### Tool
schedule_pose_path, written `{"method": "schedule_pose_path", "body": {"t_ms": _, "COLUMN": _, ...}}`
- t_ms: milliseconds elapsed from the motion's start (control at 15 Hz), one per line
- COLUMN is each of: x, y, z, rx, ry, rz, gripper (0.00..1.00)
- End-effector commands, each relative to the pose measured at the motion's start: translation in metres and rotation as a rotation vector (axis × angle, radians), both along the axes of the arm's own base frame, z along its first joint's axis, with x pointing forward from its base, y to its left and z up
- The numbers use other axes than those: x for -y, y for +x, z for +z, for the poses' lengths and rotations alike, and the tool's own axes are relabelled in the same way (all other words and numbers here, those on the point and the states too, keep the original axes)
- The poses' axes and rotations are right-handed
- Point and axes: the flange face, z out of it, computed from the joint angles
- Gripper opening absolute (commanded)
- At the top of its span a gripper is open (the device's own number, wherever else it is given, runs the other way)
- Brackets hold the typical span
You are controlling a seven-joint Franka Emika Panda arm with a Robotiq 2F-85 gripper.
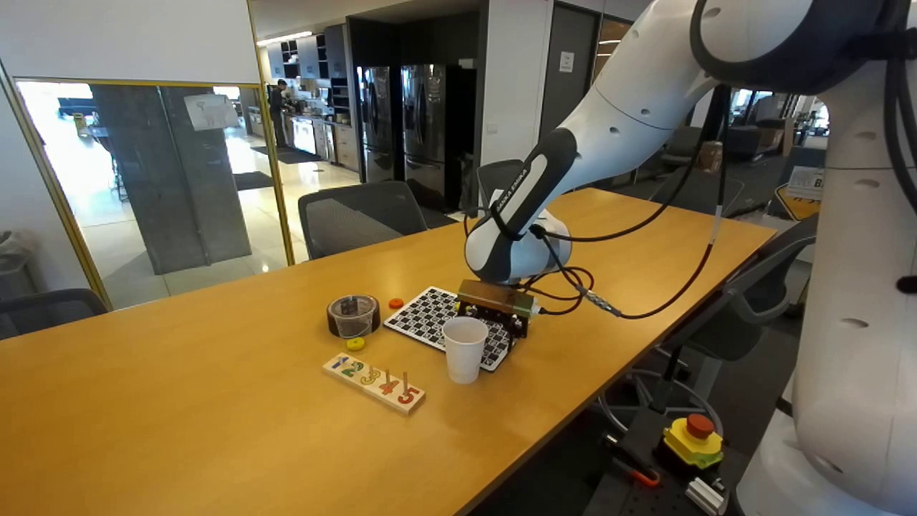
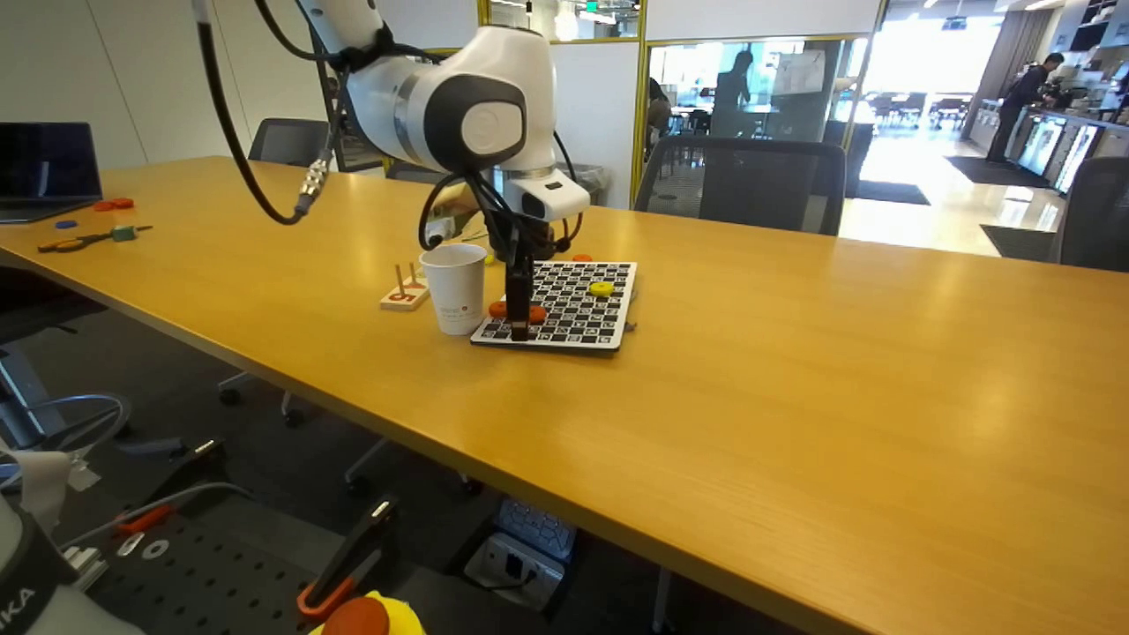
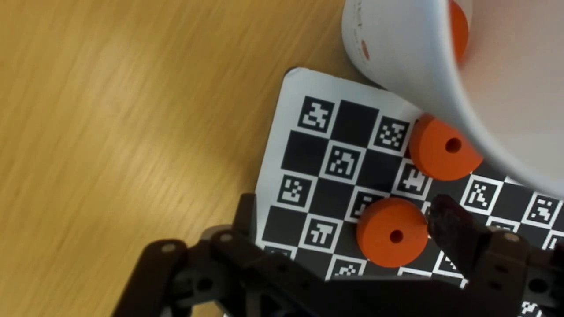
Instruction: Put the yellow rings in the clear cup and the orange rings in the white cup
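My gripper (image 3: 344,207) is open, low over the checkered board. An orange ring (image 3: 392,233) lies between its fingers, close to the right finger in the wrist view. Another orange ring (image 3: 445,149) lies on the board, partly hidden by the white cup (image 3: 396,48). An orange ring (image 3: 459,31) shows inside that cup. The white cup stands upright by the board's corner in both exterior views (image 1: 465,351) (image 2: 457,291). The dark-looking clear cup (image 1: 353,317) stands beyond the board. A yellow ring (image 1: 356,344) and an orange ring (image 1: 395,303) lie near it. A yellow ring (image 2: 601,288) lies on the board.
The checkered board (image 1: 423,315) lies flat under the gripper. A wooden numbered peg board (image 1: 374,385) lies beside the white cup. A laptop (image 2: 48,168), pliers (image 2: 84,240) and red pieces (image 2: 113,204) lie at the table's far end. Chairs stand around the table.
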Motion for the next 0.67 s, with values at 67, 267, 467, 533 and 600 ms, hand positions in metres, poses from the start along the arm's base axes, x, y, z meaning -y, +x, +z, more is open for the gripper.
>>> {"method": "schedule_pose_path", "body": {"t_ms": 67, "x": -0.009, "y": 0.015, "z": 0.003, "rx": 0.041, "ry": -0.074, "rz": -0.003, "gripper": 1.00}}
{"method": "schedule_pose_path", "body": {"t_ms": 267, "x": -0.012, "y": 0.021, "z": 0.005, "rx": 0.046, "ry": -0.109, "rz": 0.005, "gripper": 1.00}}
{"method": "schedule_pose_path", "body": {"t_ms": 467, "x": -0.016, "y": 0.027, "z": 0.006, "rx": 0.056, "ry": -0.119, "rz": 0.011, "gripper": 1.00}}
{"method": "schedule_pose_path", "body": {"t_ms": 533, "x": -0.018, "y": 0.029, "z": 0.007, "rx": 0.060, "ry": -0.119, "rz": 0.014, "gripper": 1.00}}
{"method": "schedule_pose_path", "body": {"t_ms": 600, "x": -0.019, "y": 0.031, "z": 0.008, "rx": 0.065, "ry": -0.116, "rz": 0.016, "gripper": 1.00}}
